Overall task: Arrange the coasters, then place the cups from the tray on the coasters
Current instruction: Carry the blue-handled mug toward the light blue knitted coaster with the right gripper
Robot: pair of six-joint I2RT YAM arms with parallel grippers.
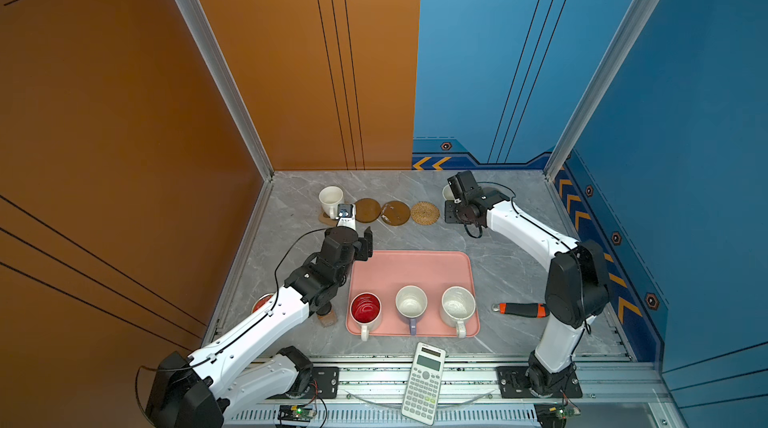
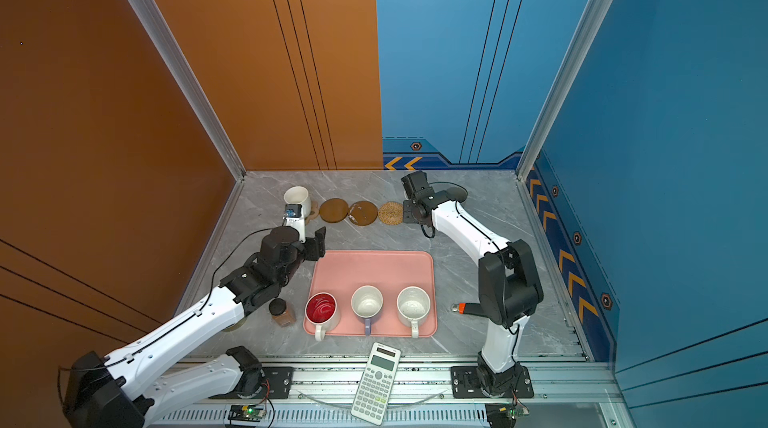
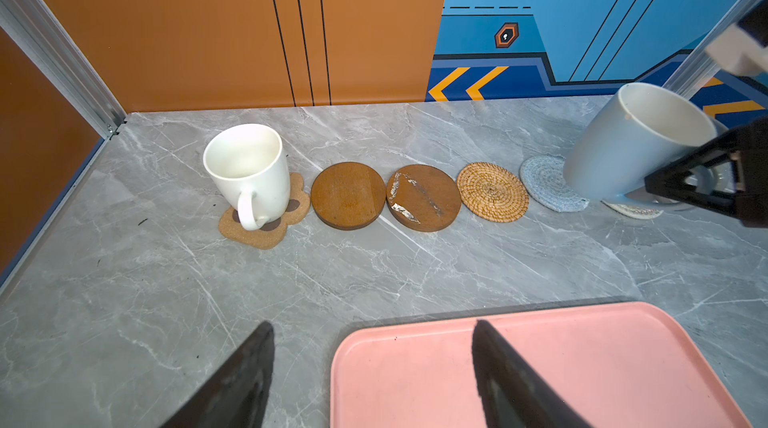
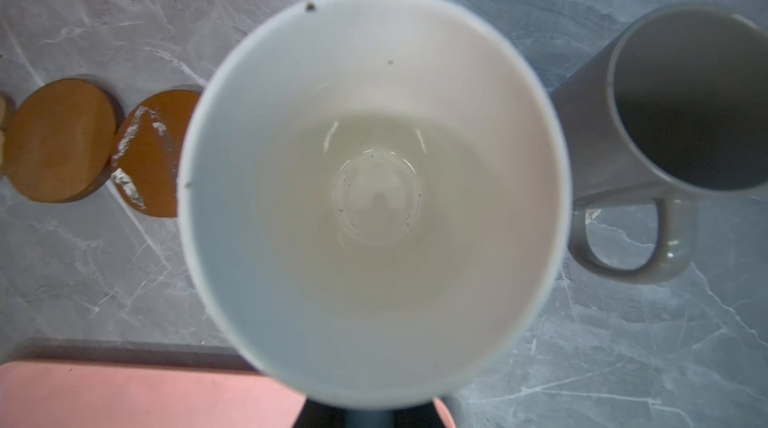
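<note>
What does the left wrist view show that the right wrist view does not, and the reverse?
Only the left wrist view: the white mug, the rattan coaster, the knitted coaster and the open left gripper. Only the right wrist view: the grey mug. Both: the plain brown disc, the scuffed brown disc, the pink tray and the light blue mug, held by the right gripper.

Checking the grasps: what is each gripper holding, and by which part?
The right gripper holds the light blue mug, tilted, apparently by its handle. The left gripper is open and holds nothing.
</note>
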